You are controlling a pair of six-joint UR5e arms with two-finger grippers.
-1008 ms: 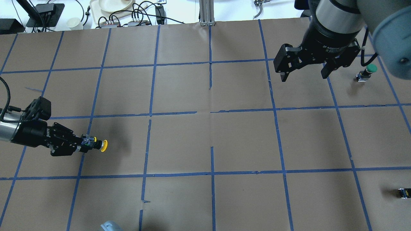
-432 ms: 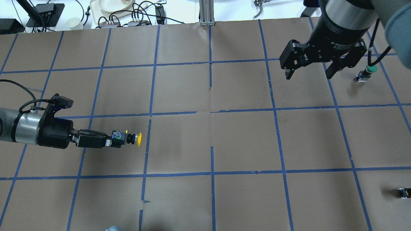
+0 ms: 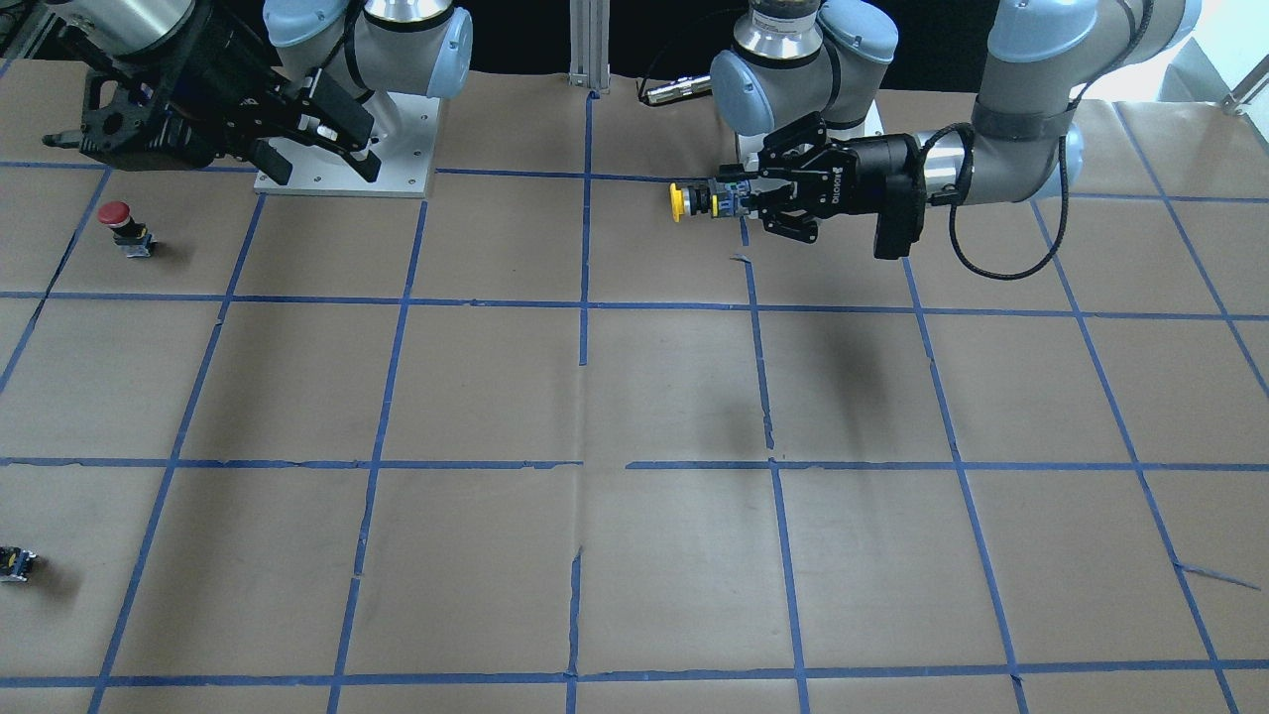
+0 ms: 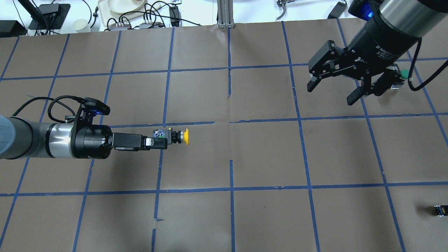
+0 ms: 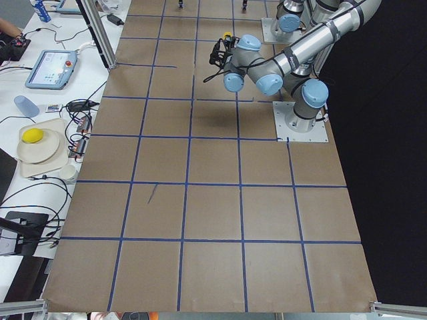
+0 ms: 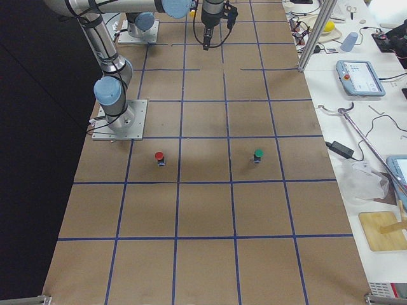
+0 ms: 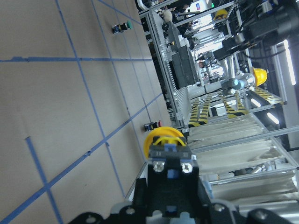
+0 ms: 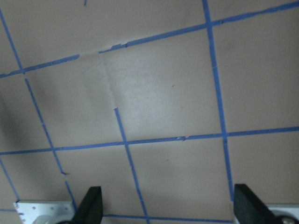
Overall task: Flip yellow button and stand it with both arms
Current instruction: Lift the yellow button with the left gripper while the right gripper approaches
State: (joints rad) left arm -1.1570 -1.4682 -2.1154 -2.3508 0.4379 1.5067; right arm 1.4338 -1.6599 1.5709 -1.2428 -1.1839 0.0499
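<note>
The yellow button [image 4: 181, 137] is held sideways in the air, above the table, yellow cap pointing toward the table's middle. My left gripper [image 4: 161, 140] is shut on its black-and-silver body. In the front view the button [image 3: 689, 201] sticks out of the left gripper [image 3: 746, 199]. The left wrist view shows the cap [image 7: 164, 139] past the jaws. My right gripper [image 4: 330, 94] is open and empty, high over the far right of the table, well apart from the button. The right wrist view shows its fingertips [image 8: 90, 206] over bare paper.
A green-capped button [image 4: 404, 74] stands at the far right, partly behind the right gripper. A red-capped button [image 3: 120, 220] stands near the right arm's base plate [image 3: 397, 149]. In the top view only its body shows, at the near right. Blue tape grids the brown paper.
My left arm has carried the yellow button to the right, toward the table's middle, and turned its wrist. My right gripper, still open, has shifted and tilted a little.
</note>
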